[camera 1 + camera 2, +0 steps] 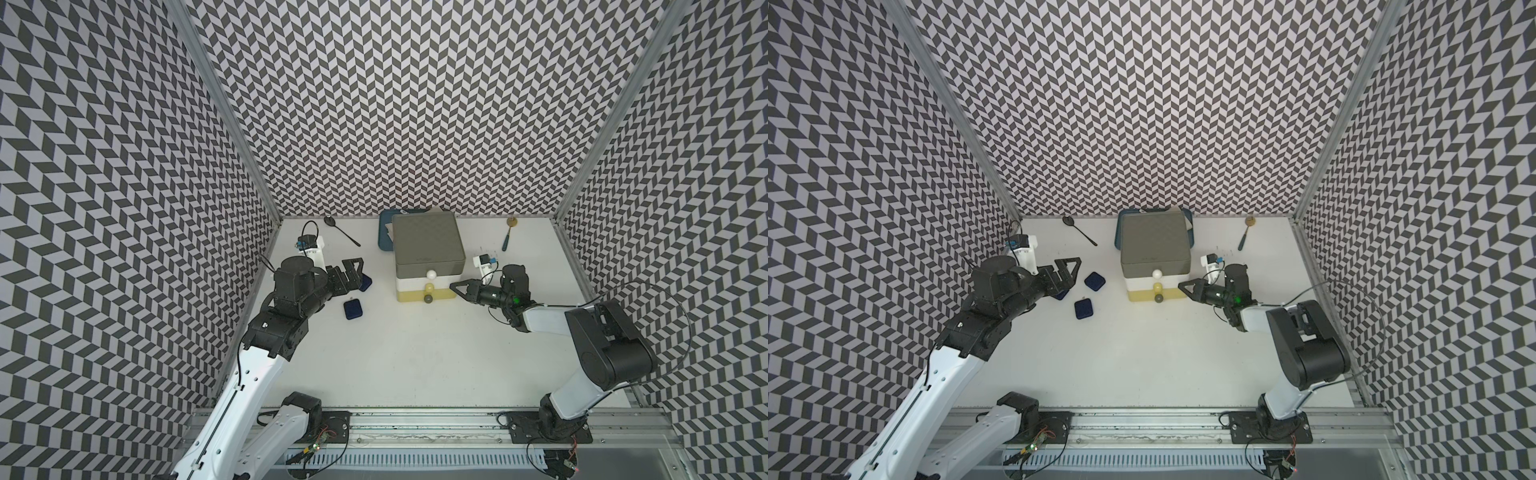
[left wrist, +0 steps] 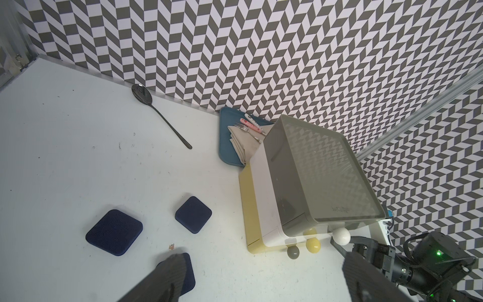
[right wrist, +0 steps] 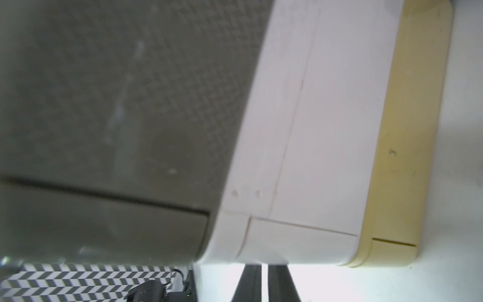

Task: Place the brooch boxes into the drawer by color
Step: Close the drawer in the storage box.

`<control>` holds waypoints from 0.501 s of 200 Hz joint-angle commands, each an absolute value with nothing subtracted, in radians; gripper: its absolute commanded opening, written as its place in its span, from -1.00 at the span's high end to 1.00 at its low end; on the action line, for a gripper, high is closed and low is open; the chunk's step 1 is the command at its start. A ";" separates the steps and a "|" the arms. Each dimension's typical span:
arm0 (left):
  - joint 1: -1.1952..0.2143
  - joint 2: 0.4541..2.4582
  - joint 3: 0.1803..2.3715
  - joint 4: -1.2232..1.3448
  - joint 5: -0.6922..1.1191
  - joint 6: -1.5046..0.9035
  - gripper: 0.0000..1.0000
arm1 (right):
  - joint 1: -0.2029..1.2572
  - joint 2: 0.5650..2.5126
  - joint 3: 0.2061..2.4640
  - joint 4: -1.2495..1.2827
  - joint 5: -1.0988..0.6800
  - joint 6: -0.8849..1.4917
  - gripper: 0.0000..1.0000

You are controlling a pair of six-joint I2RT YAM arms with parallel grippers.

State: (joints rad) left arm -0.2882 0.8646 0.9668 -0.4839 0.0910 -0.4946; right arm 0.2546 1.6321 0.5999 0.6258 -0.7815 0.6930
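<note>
Jaws of the left gripper [image 1: 353, 276] stand wide apart and empty, hanging over three navy blue brooch boxes that lie flat on the white table [image 1: 415, 353]. The first box [image 2: 193, 214] is closest to the drawer chest [image 1: 428, 245], a second box [image 2: 114, 232] lies farther out, and a third box [image 2: 188, 277] sits partly behind one left finger [image 2: 170, 272]. No red or black box shows on the table. On the chest, the grey drawer with its white knob [image 1: 431, 274], the white drawer with its yellow knob [image 1: 428, 287] and the yellow drawer with its grey knob [image 1: 427, 298] all look pushed in. The right gripper [image 1: 454, 286] points at the chest's front corner, its jaws barely parted with only a thin slit between them, holding nothing and touching no knob. My reading is that the navy lot is what remains and no drawer is ready for it; which tier takes navy cannot be told. Next, the right jaws should widen round a ball knob and pull straight outward, while the left gripper lowers squarely over one box. Behind the chest sits a dark blue tray [image 1: 384, 241], with a black spoon [image 1: 341, 230] and a blue-handled spoon [image 1: 508, 237] well off to either side.
</note>
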 commanded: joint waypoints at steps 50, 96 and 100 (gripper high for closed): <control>-0.295 0.841 0.954 -0.448 0.106 -0.510 -0.99 | 0.388 1.254 0.417 0.497 -0.470 0.607 -0.32; -0.297 0.816 0.918 -0.444 0.131 -0.535 -0.99 | 0.450 1.158 0.430 0.296 -0.338 0.596 -0.41; -0.298 0.811 0.907 -0.442 0.135 -0.540 -0.99 | 0.449 1.134 0.430 0.280 -0.331 0.593 -0.41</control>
State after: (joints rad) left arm -0.2886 0.8375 0.9489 -0.4667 0.1078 -0.5182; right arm 0.4427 1.2156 0.4290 0.3901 -0.4377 0.6159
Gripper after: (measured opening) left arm 0.995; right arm 0.706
